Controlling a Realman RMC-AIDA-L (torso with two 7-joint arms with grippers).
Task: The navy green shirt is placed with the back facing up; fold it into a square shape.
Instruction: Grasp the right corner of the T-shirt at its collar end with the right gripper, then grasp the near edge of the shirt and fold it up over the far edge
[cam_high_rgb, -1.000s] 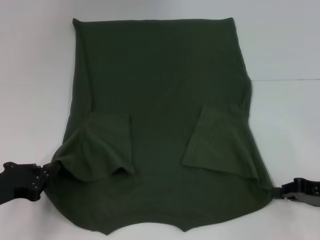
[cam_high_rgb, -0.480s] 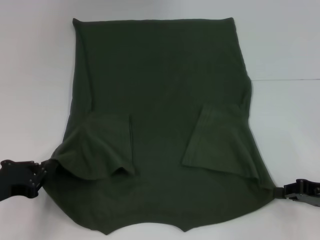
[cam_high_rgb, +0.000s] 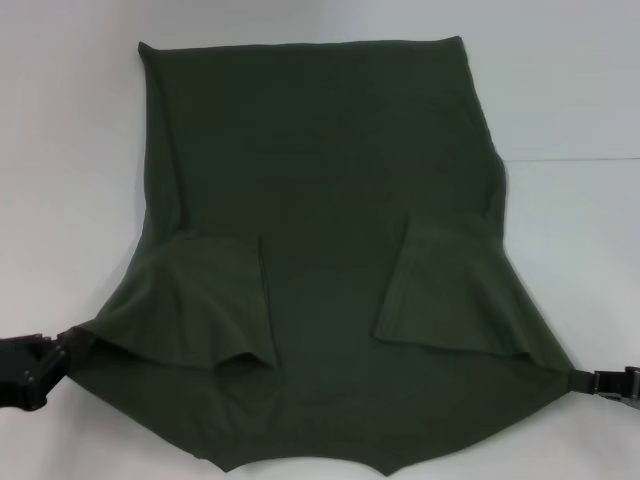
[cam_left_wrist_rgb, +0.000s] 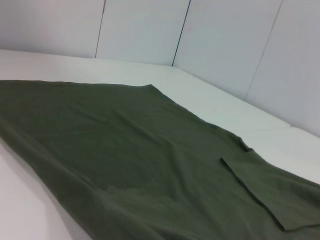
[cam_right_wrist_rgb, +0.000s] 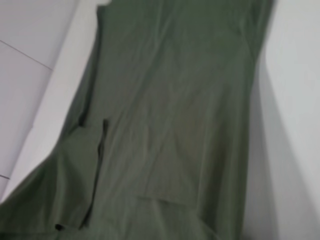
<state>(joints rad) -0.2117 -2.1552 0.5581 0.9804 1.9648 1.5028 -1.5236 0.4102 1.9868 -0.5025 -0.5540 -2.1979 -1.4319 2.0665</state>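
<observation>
1. Navy green shirt (cam_high_rgb: 325, 250) spread flat on white desk (cam_high_rgb: 580, 100), plain back up, hem toward far edge, collar end nearest robot. Both sleeves already folded inward onto body.
2. Left pincer (cam_high_rgb: 45, 360) at shirt's near left corner, raised above desk, closed on fabric tip. Corner drawn out to a point toward it, so prob. gripped, not just touching.
3. Right pincer (cam_high_rgb: 600, 382) at near right corner, mirror pose, pinching that tip too. Fabric taut betw. the two, near edge stretched wide.
4. Reason for hold, by guess: pulling shoulders apart to flatten wrinkles and square up cloth before lengthwise fold.
5. Wrist views: only cloth and desk visible, no fingers. Left wrist shows a folded sleeve flap lying flat; right wrist shows long creases running along body.
6. Stage: early-mid. Sleeves in, body not yet folded. Next prob. dragging shirt a little toward robot, then left pincer letting go.
7. Risk: sleeves flipping open when corners lifted; uneven pull skewing the square.
</observation>
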